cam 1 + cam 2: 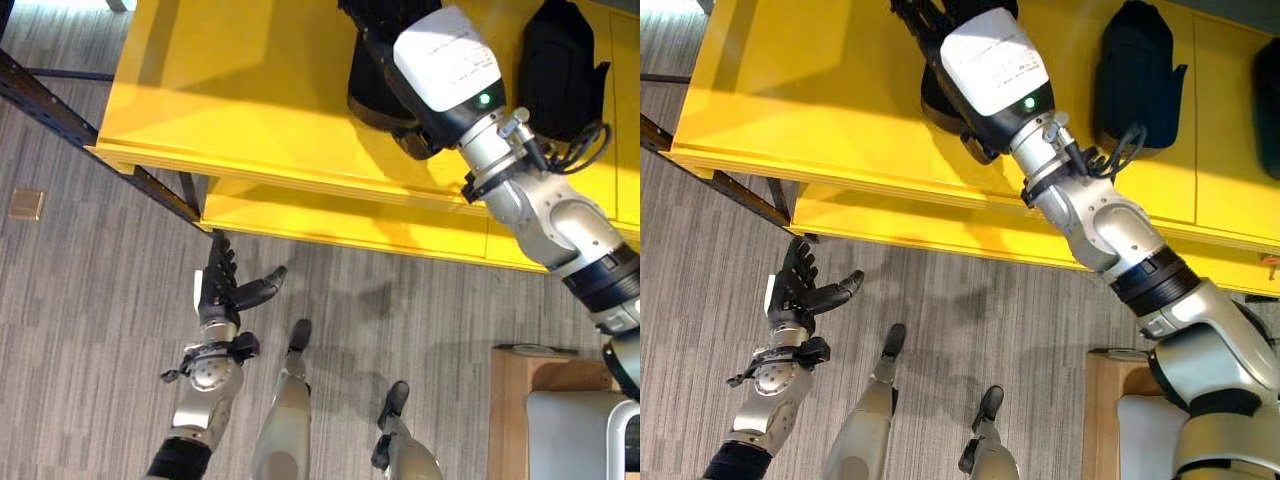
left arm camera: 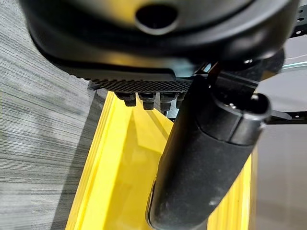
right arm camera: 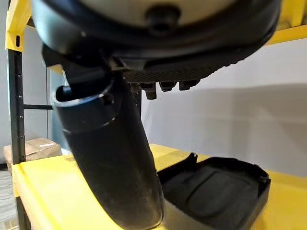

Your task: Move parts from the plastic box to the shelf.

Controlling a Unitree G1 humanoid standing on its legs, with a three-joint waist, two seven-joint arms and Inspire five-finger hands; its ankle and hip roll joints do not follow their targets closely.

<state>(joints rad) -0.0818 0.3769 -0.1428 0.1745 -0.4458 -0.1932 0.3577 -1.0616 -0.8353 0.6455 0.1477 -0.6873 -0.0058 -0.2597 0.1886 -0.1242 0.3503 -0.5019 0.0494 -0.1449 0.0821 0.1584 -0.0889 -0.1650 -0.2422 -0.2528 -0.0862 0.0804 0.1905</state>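
In the left eye view the yellow shelf (image 1: 250, 90) spans the far part of the scene above a grey striped floor (image 1: 90, 330). Two black parts lie on its top board: one (image 1: 375, 85) beneath the right arm, another (image 1: 560, 65) to its right. The left hand (image 1: 222, 285) hangs low over the floor, near the shelf's front edge, fingers straight and thumb spread, holding nothing.

In the right eye view the right hand (image 1: 930, 20) reaches over the shelf above the left black part; its fingers are largely cut off.

In the left wrist view the left hand's thumb and straight fingers point at the shelf edge.

In the right wrist view the right hand (image 3: 144, 72) hovers, fingers apart, above the black part (image 3: 216, 184) resting on the shelf, not touching it.
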